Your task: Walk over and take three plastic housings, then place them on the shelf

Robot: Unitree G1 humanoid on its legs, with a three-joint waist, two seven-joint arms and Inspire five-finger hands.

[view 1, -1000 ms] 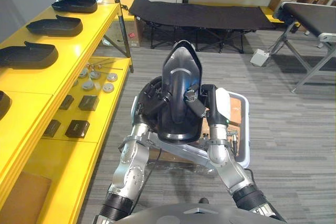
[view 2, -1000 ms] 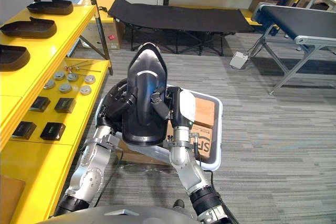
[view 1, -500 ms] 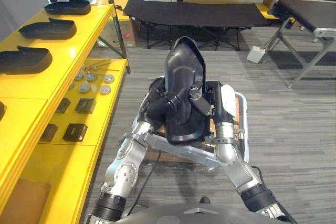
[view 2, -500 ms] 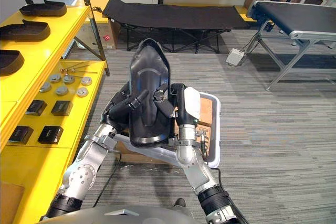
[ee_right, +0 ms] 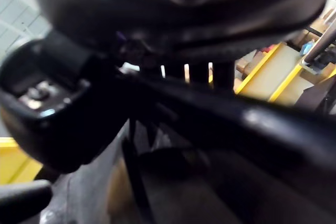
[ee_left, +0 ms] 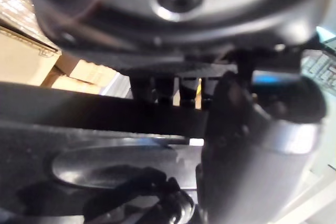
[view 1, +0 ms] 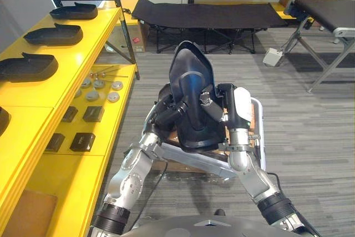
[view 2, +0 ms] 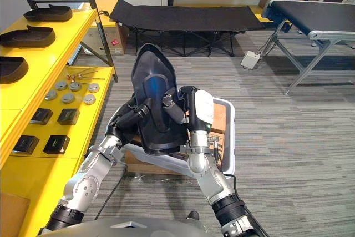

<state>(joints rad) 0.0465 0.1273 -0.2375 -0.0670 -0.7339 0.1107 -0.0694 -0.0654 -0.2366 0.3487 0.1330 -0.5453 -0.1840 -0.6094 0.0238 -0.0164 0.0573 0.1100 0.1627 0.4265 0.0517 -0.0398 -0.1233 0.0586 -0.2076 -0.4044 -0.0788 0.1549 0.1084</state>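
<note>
Plastic housing (view 1: 189,76), black and shell-shaped, is held up by both hands in front of the robot. It hangs above the white tote (view 1: 258,137) on the floor, which has cardboard boxes (view 2: 218,119) in it.

The biggest change is its lean. One second ago it stood straight and faced the camera squarely. Half a second ago it was at about the same height. Now its pointed top tips to the robot's left, toward the yellow shelf (view 1: 83,48), and its hollow side turns a little that way too. I judge from this that the lifting out of the tote is finished and the swing toward the shelf has begun; the placing is not yet done.

On the top board of the shelf four other housings (view 1: 52,34) lie in a row, well apart from the held one. They sit slightly lower in the view than before, together with everything around them. So the camera has moved, not they.

The smallest difference is in the hands, and it is almost none. The left hand (view 1: 166,106) has its fingers curled round the left edge of the housing. The right hand (view 1: 219,104) hooks its fingers over the right edge, with the dark thumb over the front. Both grips look the same as in the earlier frames.
</note>
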